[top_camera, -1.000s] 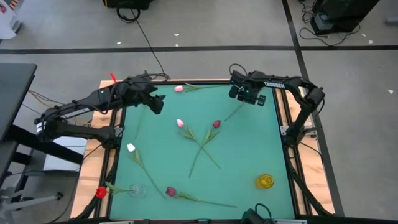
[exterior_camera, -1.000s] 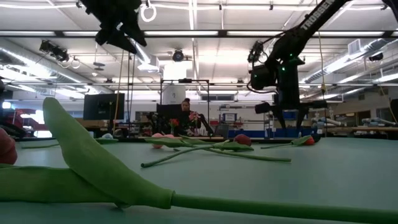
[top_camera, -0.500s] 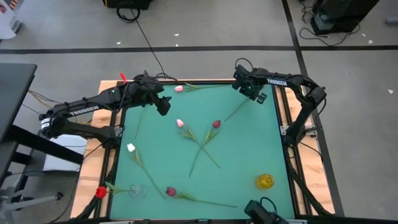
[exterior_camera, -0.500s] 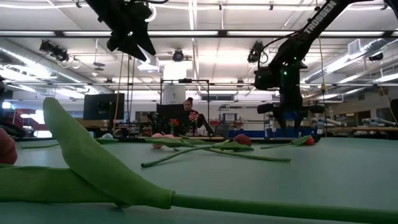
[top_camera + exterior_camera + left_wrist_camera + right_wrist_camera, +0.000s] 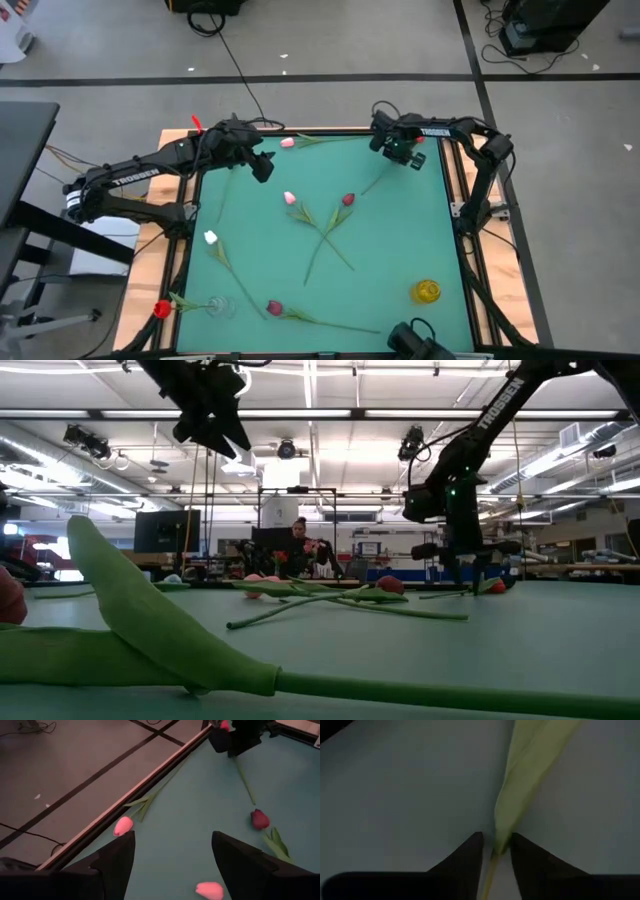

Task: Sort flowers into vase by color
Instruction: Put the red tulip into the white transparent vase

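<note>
My right gripper (image 5: 402, 153) is down at the table's far right corner, closing on a red-headed tulip (image 5: 420, 158) whose stem (image 5: 375, 183) runs toward the table's middle. The low view shows its fingers (image 5: 462, 568) reaching the tabletop beside the red head (image 5: 497, 587). My left gripper (image 5: 262, 167) hangs open above the far left part of the table, over nothing. In the left wrist view (image 5: 172, 837) it looks past a pink tulip (image 5: 123, 826) at the far edge toward the right gripper (image 5: 235, 737). My right gripper has the red tulip's stem (image 5: 493, 854), not yet pinched, between its two fingers, just where a green leaf (image 5: 530, 765) begins. The fingers come from above, pointing down, and stand across the stem. The tulip lies flat on the table, head and stem alike.
Loose tulips lie on the green mat: pink (image 5: 288, 143), pink (image 5: 290, 198) and red (image 5: 348, 199) with crossed stems, white (image 5: 210, 237), maroon (image 5: 274, 307). A clear vase (image 5: 220, 305) with a red flower (image 5: 162, 308) is near left, a yellow vase (image 5: 426, 291) near right.
My right gripper has come down from just above the table to the tabletop, onto the red tulip's stem near the far right corner. My left gripper has drifted a little toward the table's right and then kept still.
</note>
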`<state>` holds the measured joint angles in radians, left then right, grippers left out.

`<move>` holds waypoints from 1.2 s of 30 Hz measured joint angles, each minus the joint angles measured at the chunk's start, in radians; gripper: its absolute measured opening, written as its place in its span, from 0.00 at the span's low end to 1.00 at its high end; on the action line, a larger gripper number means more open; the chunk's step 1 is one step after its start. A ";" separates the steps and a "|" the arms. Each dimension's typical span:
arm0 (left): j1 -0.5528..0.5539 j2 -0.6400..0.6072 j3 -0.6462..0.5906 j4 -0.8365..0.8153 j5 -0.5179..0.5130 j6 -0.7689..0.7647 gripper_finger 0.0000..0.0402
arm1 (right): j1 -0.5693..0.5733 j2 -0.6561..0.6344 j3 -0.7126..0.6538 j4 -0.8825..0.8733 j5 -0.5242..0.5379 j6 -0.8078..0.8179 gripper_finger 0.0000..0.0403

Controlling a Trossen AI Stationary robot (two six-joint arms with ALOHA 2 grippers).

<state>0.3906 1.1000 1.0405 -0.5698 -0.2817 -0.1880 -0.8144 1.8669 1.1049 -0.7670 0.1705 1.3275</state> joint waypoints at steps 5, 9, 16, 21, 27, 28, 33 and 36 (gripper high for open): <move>0.000 0.000 0.000 -0.013 0.003 -0.020 0.67 | 0.010 -0.028 -0.005 0.015 0.025 -0.048 0.05; 0.000 0.000 0.000 -0.012 0.040 -0.034 0.67 | 0.020 -0.061 -0.006 0.051 0.014 -0.088 0.04; 0.000 0.000 0.000 -0.010 0.121 -0.048 0.66 | 0.105 -0.151 -0.005 0.238 -0.023 -0.152 0.02; -0.001 0.000 0.000 0.002 0.172 -0.120 0.63 | 0.199 -0.222 -0.005 0.400 -0.019 -0.206 0.02; -0.008 0.000 0.000 0.052 0.251 -0.193 0.61 | 0.324 -0.303 -0.005 0.565 0.018 -0.331 0.01; -0.014 0.000 0.000 0.066 0.251 -0.197 0.61 | 0.342 -0.314 -0.005 0.593 0.019 -0.362 0.01; -0.053 0.015 0.000 0.182 0.261 -0.196 0.60 | 0.433 -0.351 -0.005 0.801 -0.031 -0.611 0.01; -0.073 0.040 0.000 0.257 0.315 -0.185 0.60 | 0.483 -0.365 -0.004 0.981 -0.086 -0.788 0.01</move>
<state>0.3173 1.1403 1.0401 -0.3132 0.0338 -0.3727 -0.3310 1.5022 1.1011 0.2145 0.0844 0.5395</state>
